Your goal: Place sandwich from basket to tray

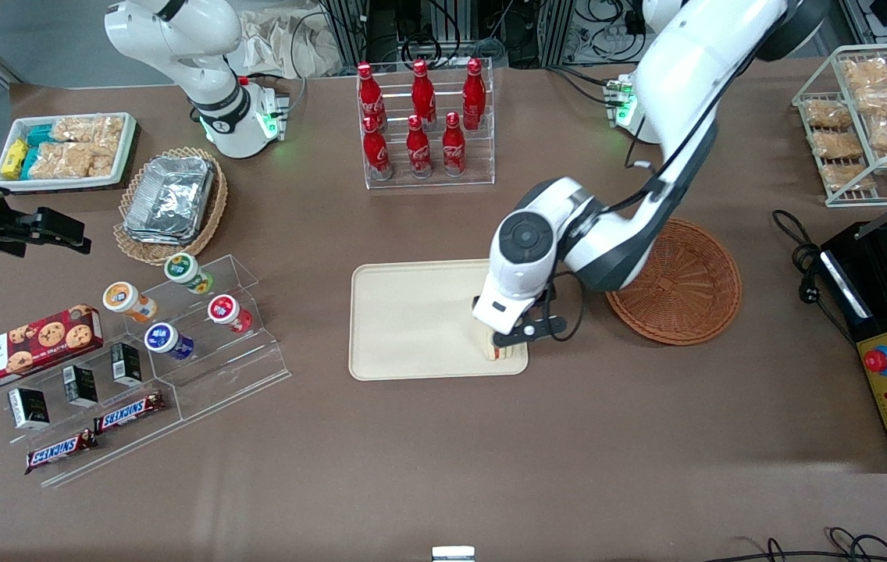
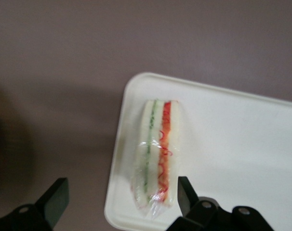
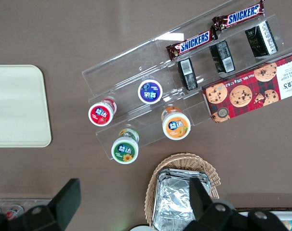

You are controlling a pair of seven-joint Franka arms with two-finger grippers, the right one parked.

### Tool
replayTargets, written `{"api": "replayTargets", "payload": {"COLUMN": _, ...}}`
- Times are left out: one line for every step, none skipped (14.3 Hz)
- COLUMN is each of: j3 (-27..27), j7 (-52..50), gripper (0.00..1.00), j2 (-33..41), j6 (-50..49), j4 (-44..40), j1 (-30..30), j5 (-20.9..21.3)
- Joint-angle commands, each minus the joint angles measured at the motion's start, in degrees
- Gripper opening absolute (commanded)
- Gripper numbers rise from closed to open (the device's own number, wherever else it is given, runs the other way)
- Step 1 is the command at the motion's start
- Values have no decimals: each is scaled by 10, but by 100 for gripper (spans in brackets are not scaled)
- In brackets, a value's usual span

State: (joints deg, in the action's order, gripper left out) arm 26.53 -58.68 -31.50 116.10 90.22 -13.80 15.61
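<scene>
The gripper (image 2: 118,196) hangs well above the tray (image 1: 404,312), its two fingers (image 2: 56,197) spread wide and holding nothing. The wrapped sandwich (image 2: 154,153) lies on the tray at the corner nearest the front camera, on the side toward the round wicker basket (image 1: 685,285). That basket stands just beside the tray, toward the working arm's end of the table.

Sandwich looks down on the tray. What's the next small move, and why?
Probably lift the hand straight up. Its fingers stand open, apart from the sandwich, which lies on the tray near its corner; the basket is empty. Rising vertically should avoid nudging the sandwich off the rim.
</scene>
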Motion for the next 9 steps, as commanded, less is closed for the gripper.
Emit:
{"api": "replayTargets", "payload": {"j3": -2, "j7": 44, "gripper": 100, "j2": 106, "j6": -70, "j4": 22, "j1": 32, "j5": -50}}
{"api": "replayTargets", "payload": {"j3": -5, "j7": 71, "gripper": 100, "j2": 140, "j6": -97, "j4": 22, "j1": 41, "j5": -71}}
{"api": "replayTargets", "payload": {"j3": -22, "j7": 100, "gripper": 100, "j2": 175, "j6": -125, "j4": 23, "j1": 54, "j5": -85}}
{"api": "replayTargets", "payload": {"j3": -58, "j7": 153, "gripper": 100, "j2": 210, "j6": -154, "j4": 25, "j1": 53, "j5": -106}}
{"api": "replayTargets", "payload": {"j3": -100, "j7": 219, "gripper": 100, "j2": 244, "j6": -183, "j4": 26, "j1": 50, "j5": -140}}
{"api": "replayTargets", "payload": {"j3": -144, "j7": 293, "gripper": 100, "j2": 275, "j6": -216, "j4": 28, "j1": 48, "j5": -167}}
{"api": "replayTargets", "payload": {"j3": -181, "j7": 358, "gripper": 100, "j2": 301, "j6": -245, "j4": 34, "j1": 43, "j5": -175}}
{"api": "replayTargets", "payload": {"j3": -212, "j7": 409, "gripper": 100, "j2": 323, "j6": -263, "j4": 44, "j1": 40, "j5": -176}}
{"api": "replayTargets", "payload": {"j3": -242, "j7": 464, "gripper": 100, "j2": 342, "j6": -271, "j4": 56, "j1": 40, "j5": -176}}
